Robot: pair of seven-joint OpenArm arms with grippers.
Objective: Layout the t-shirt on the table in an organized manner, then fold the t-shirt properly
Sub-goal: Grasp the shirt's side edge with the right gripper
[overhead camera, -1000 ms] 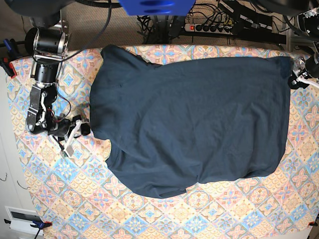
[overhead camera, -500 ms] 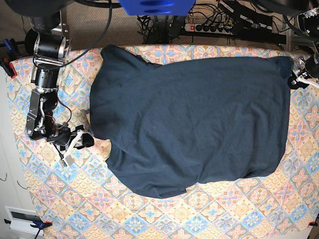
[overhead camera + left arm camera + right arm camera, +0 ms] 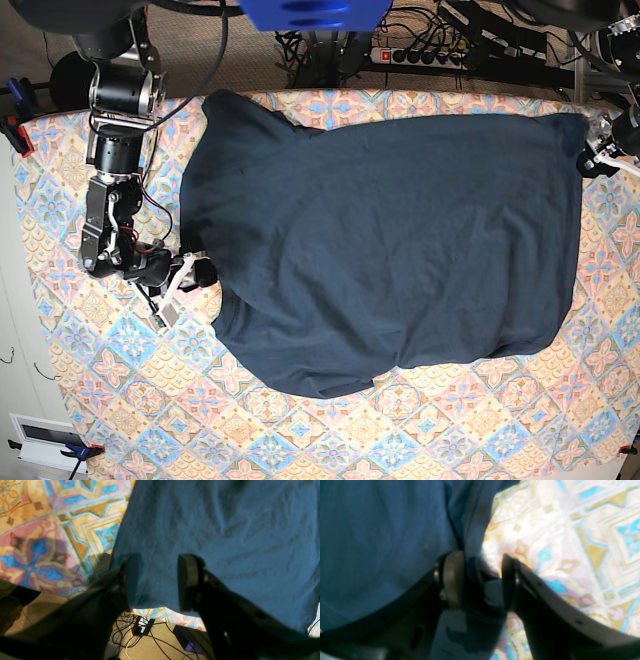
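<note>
The dark navy t-shirt point(image 3: 390, 240) lies spread flat over most of the patterned table point(image 3: 450, 430). My right gripper point(image 3: 188, 290) is at the shirt's left edge. In the right wrist view it point(image 3: 480, 582) is open, with a folded edge of the shirt point(image 3: 382, 530) between its jaws, over the table point(image 3: 570, 530). My left gripper point(image 3: 596, 150) is at the shirt's far right corner. In the left wrist view it point(image 3: 158, 582) is open, its jaws straddling the shirt's edge point(image 3: 225, 530) at the table's rim point(image 3: 37, 530).
A power strip with cables point(image 3: 420, 55) lies on the floor beyond the far edge; cables also show in the left wrist view point(image 3: 142, 627). A red clamp point(image 3: 15, 130) grips the table's left edge. A white box point(image 3: 45, 435) sits at the lower left.
My right arm has moved right and a little down, bringing its gripper from the bare table to the shirt's left edge. The left arm and the shirt have not moved.
</note>
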